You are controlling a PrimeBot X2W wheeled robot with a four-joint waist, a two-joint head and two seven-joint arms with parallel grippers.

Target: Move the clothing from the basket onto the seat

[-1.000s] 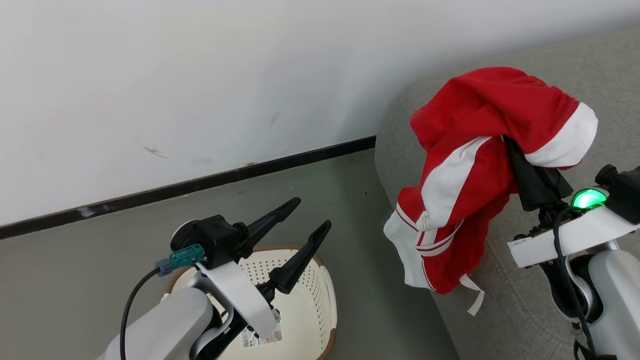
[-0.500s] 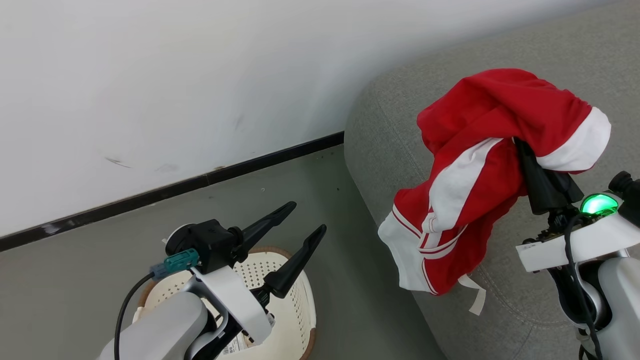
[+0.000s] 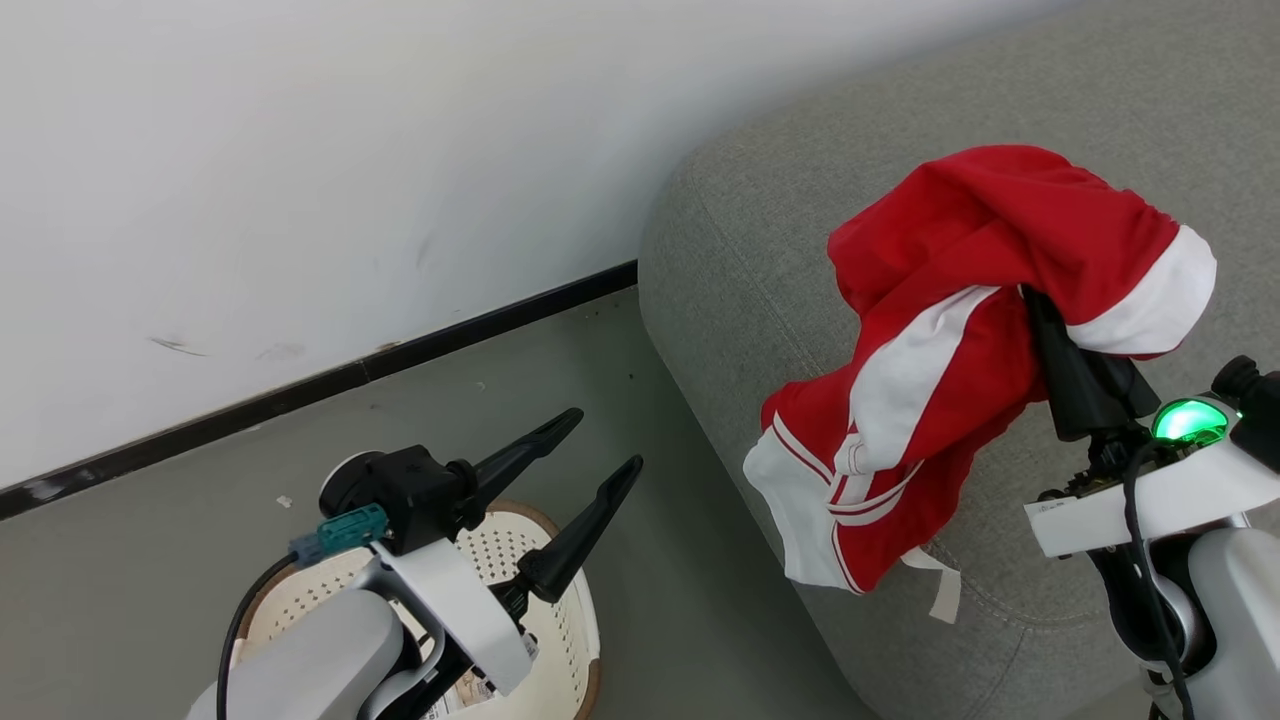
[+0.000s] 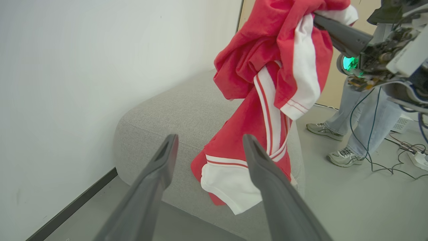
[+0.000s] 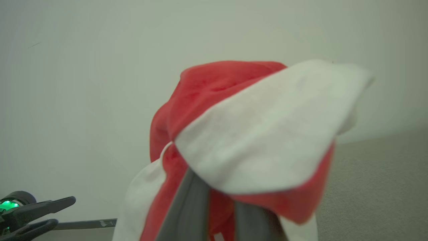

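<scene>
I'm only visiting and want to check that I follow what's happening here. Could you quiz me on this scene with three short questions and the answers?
1. True or false: the red-and-white garment lies inside the laundry basket.
2. Which gripper is shut on the garment? A) the left gripper B) the right gripper C) both
3. Fill in: the left gripper's jaws stand ____.

Key
1. False. It hangs from the right gripper at the edge of the grey sofa cushion.
2. B.
3. Open, with nothing between them.
</scene>
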